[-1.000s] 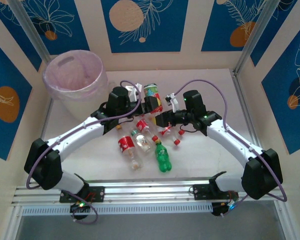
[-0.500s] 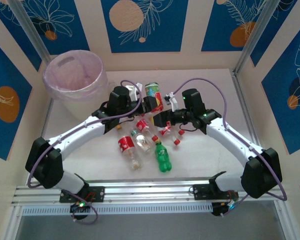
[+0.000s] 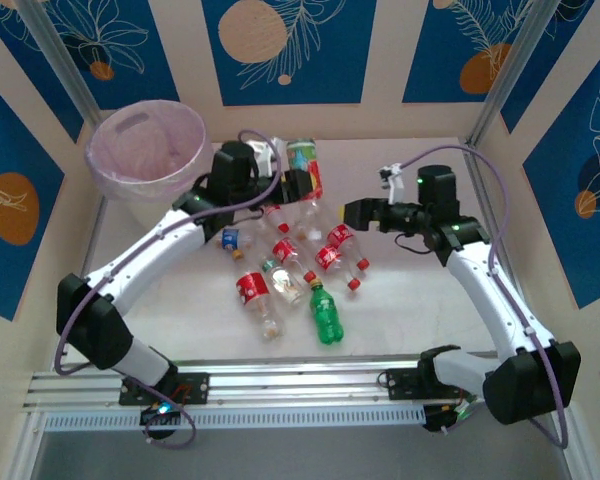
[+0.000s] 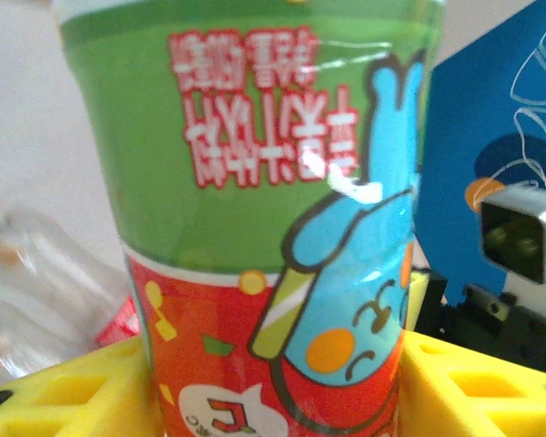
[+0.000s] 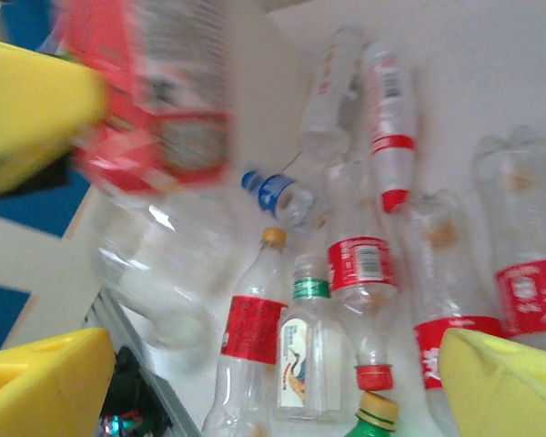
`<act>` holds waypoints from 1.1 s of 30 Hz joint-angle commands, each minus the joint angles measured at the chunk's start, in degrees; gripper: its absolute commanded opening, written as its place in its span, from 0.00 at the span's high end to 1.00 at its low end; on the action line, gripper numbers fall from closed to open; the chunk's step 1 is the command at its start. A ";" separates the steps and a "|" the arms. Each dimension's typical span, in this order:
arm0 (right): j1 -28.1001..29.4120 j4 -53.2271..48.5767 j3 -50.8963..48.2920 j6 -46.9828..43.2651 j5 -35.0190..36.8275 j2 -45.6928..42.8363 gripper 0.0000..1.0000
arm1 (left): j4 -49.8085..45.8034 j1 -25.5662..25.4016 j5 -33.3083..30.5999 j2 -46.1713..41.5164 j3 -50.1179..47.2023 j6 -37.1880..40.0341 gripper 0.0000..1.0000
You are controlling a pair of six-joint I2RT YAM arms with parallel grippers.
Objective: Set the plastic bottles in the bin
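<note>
My left gripper [image 3: 298, 190] is shut on a plastic bottle [image 3: 303, 165] with a green and red cartoon label, held above the table's far middle, right of the bin [image 3: 145, 150]. In the left wrist view that bottle [image 4: 264, 209] is pinched between the yellow pads [image 4: 64, 391]. My right gripper [image 3: 352, 213] hangs open and empty to the right of it, above the pile. Several plastic bottles lie on the table: a red-labelled one [image 3: 252, 290], a green one [image 3: 325, 315], a blue-capped one [image 3: 230, 240]. Under the right gripper [image 5: 273, 364] lie red-labelled bottles [image 5: 255, 328].
The round pink bin stands at the far left corner with a liner bag. Patterned walls close the table in on three sides. An aluminium rail [image 3: 300, 385] runs along the near edge. Bare table lies right of the pile [image 3: 420, 300].
My right gripper has opened, let go of the bottle and pulled back to the right. My left gripper closed on that bottle and lifted it a little toward the far side.
</note>
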 commanded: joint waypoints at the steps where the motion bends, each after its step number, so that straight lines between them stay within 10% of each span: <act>1: -1.80 -1.95 -0.55 3.80 -2.89 -1.97 0.08 | -12.60 4.10 -2.53 0.04 10.56 10.62 0.41; 17: 0.40 -6.77 -5.48 2.01 1.94 -3.50 0.10 | -22.20 31.48 -19.72 3.42 28.75 25.48 0.40; 33: 1.14 -8.66 -6.60 0.63 7.27 -2.79 0.10 | -35.32 36.92 -18.47 8.86 25.63 33.87 0.52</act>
